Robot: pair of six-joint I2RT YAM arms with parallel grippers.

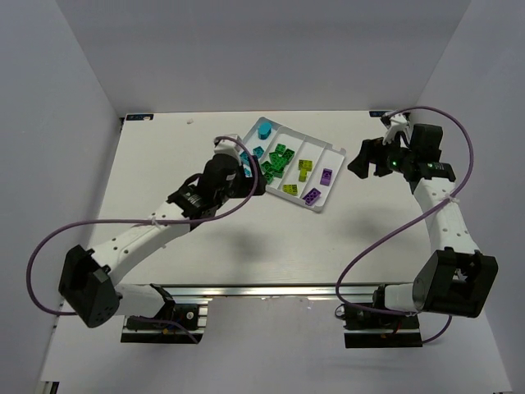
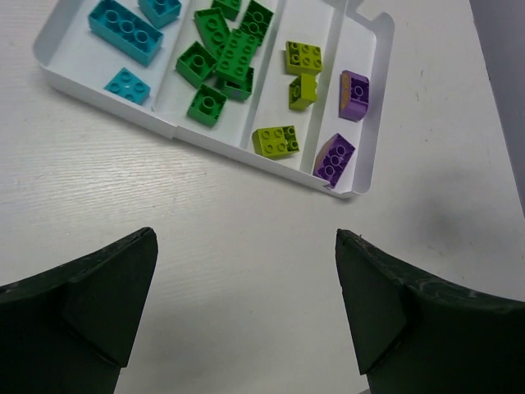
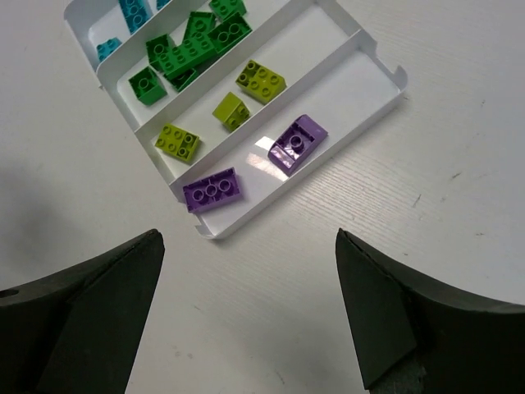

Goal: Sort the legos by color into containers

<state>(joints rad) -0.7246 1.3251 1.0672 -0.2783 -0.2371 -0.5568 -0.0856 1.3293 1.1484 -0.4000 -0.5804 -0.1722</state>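
The white tray (image 1: 332, 156) lies at the back middle of the table, its four compartments side by side. They hold cyan bricks (image 1: 264, 129), green bricks (image 1: 277, 160), yellow-green bricks (image 1: 306, 170) and purple bricks (image 1: 312, 196), one colour each. No brick shows on the bare table. My left gripper (image 1: 248, 171) is open and empty at the tray's left side. In the left wrist view, this gripper (image 2: 245, 233) hangs over bare table just short of the tray (image 2: 381, 33). My right gripper (image 1: 367, 160) is open and empty to the tray's right. In the right wrist view, it (image 3: 248, 233) is near the purple bricks (image 3: 212, 190).
White walls close in the table on the left, back and right. Purple cables (image 1: 463, 156) loop from both arms. A metal rail (image 1: 271, 291) with the arm bases runs along the near edge.
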